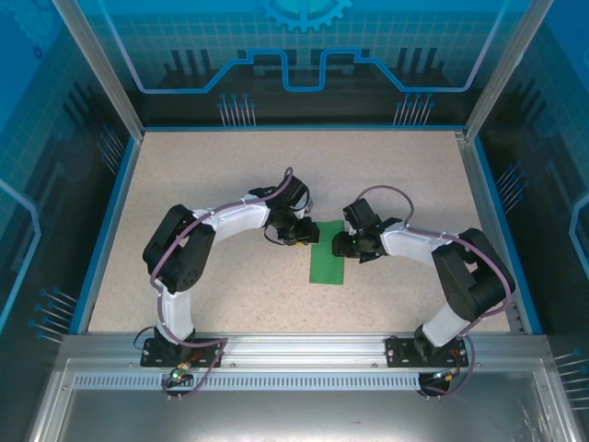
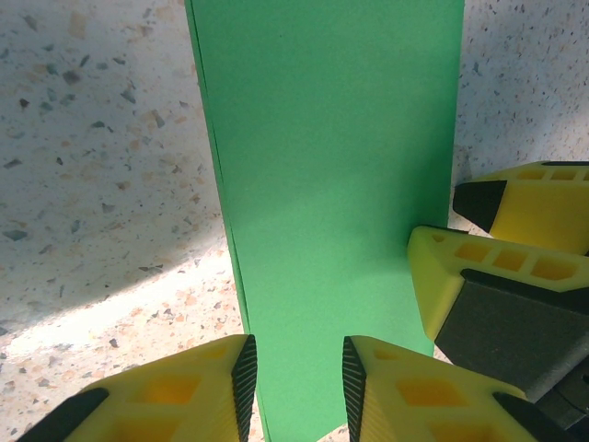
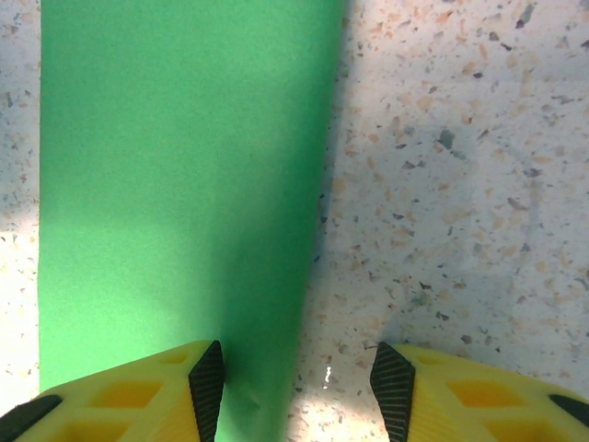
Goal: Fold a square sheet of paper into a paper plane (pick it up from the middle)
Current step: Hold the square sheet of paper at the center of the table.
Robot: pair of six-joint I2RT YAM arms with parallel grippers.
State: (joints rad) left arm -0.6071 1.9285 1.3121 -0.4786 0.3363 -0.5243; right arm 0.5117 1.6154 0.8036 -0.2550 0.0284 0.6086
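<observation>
Square sheet of paper (image 1: 328, 255) was plain bright green, unmarked, shading darker where shadow crossed it. The table (image 1: 230, 184) was pale beige, speckled with grey, brown and orange flecks, inside a blue rim (image 1: 109, 221) and a silver frame (image 1: 304, 350). Left gripper (image 2: 299, 373) and right gripper (image 3: 296, 378) had yellow fingers (image 2: 166, 396) with black ribbed pads (image 3: 207, 387); the left arm (image 1: 235, 219) and right arm (image 1: 414, 244) were white and black with purple cable (image 1: 161, 276), against blue walls (image 1: 304, 46) patterned in lighter blue lines and a gear.
</observation>
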